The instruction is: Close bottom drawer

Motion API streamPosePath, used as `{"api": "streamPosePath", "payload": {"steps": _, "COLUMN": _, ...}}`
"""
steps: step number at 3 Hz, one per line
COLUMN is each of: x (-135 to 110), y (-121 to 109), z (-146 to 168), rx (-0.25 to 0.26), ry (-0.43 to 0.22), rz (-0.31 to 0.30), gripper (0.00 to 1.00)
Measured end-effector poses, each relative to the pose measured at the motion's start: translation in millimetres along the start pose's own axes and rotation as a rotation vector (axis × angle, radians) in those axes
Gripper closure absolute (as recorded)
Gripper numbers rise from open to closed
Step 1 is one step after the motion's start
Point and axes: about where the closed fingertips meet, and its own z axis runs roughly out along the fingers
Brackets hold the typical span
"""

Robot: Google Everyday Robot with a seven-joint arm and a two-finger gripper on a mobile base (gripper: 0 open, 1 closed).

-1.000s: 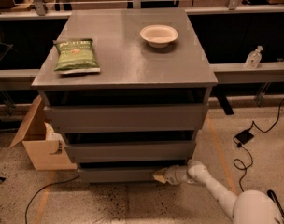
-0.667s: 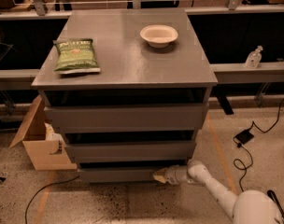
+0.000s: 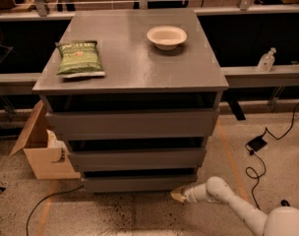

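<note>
At the foot of the grey cabinet (image 3: 130,70), off its lower right corner: tan-tipped gripper (image 3: 179,195) on a smooth, rounded white arm (image 3: 223,200), close against the bottom drawer (image 3: 134,183); open or closed, impossible to tell. Lowest of the cabinet's three, slim flat matte front, handleless, dark gap above. On the cabinet's top, crinkled green chip bag (image 3: 79,59) and round pale bowl (image 3: 166,36). Left of the cabinet, open cardboard box (image 3: 41,154).

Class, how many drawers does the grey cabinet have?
3: top drawer, middle drawer beneath it, bottom drawer lowest, with the end effector at its lower right corner. None appears hidden.
</note>
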Motion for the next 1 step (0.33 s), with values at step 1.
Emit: {"api": "streamPosePath", "payload": {"steps": 1, "x": 32.2, "y": 4.0, "z": -30.6, "rx": 0.06, "ry": 0.04, "rz": 0.091, "gripper": 1.0}}
